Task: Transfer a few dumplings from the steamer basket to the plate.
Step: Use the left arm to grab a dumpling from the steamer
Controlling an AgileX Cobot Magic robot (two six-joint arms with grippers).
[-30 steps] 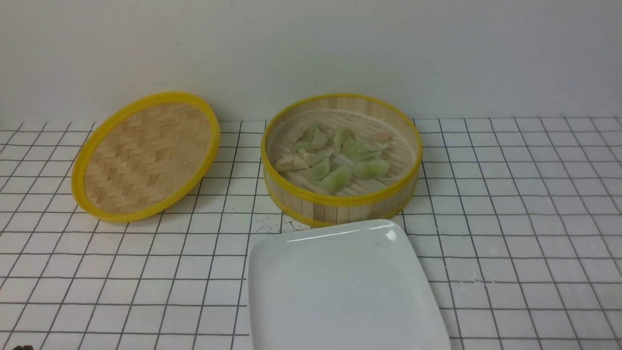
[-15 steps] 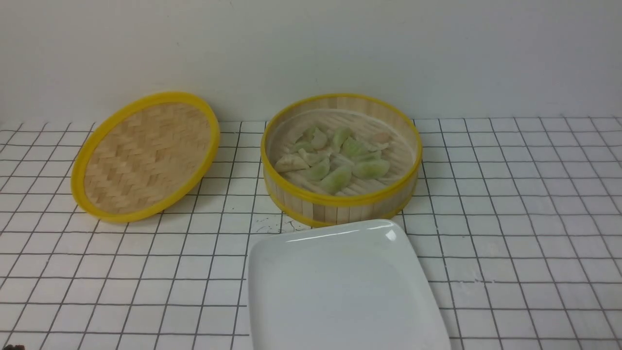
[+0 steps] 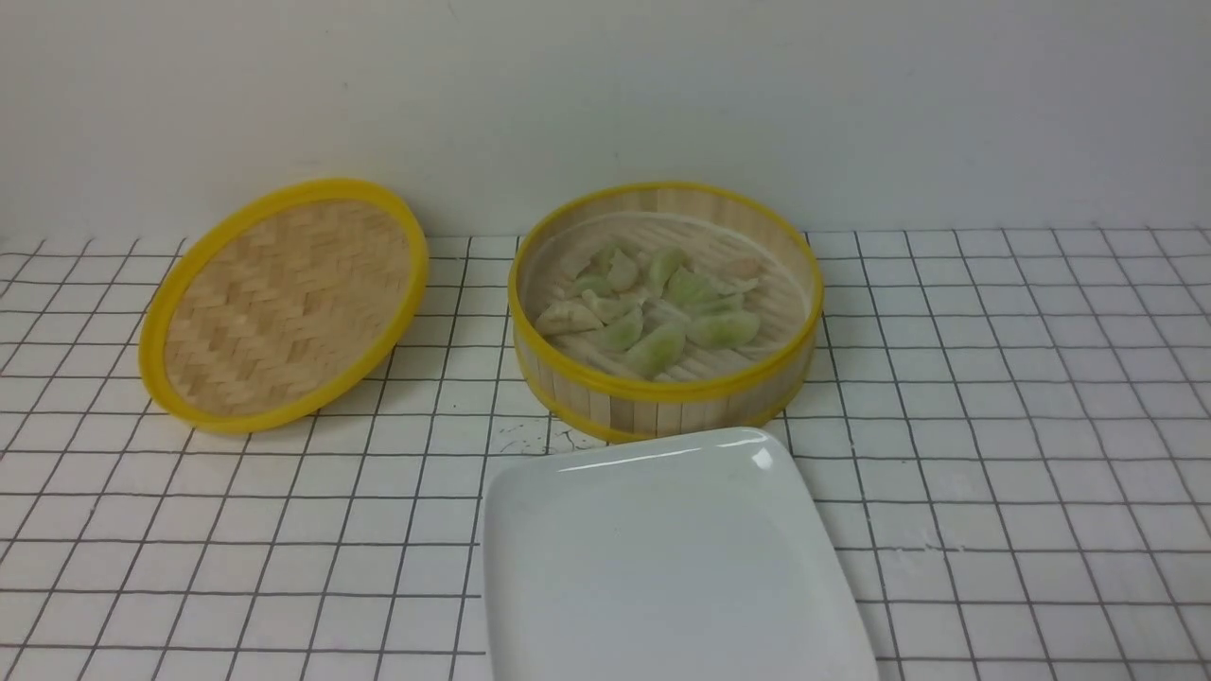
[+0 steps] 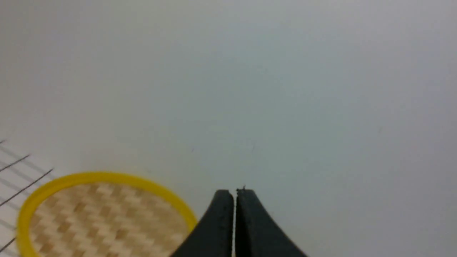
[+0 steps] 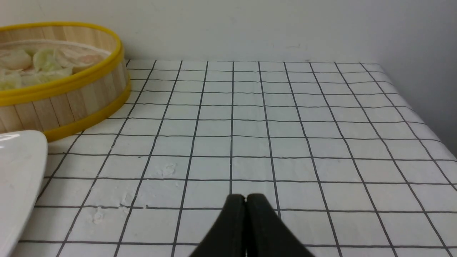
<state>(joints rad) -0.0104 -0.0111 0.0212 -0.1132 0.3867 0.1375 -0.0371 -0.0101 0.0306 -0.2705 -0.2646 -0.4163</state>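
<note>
The steamer basket (image 3: 662, 395) stands at the back centre with several pale green and beige dumplings (image 3: 653, 307) inside. The white plate (image 3: 662, 558) lies empty just in front of it. Neither gripper shows in the front view. My left gripper (image 4: 235, 194) is shut and empty, raised, pointing at the wall above the lid. My right gripper (image 5: 245, 198) is shut and empty, low over the table, well to the right of the basket (image 5: 68, 103) and the plate's corner (image 5: 18, 167). Some dumplings (image 5: 39, 67) show in the right wrist view.
The shallow woven bamboo lid (image 3: 284, 303) leans tilted at the back left; it also shows in the left wrist view (image 4: 100, 214). The table has a white cloth with a black grid (image 3: 993, 426). A wall stands right behind. The table's right edge (image 5: 421, 107) runs beside another wall.
A small dark piece at the bottom left corner of the front view has slipped out of frame. Basket, plate, lid and dumplings have not moved.
</note>
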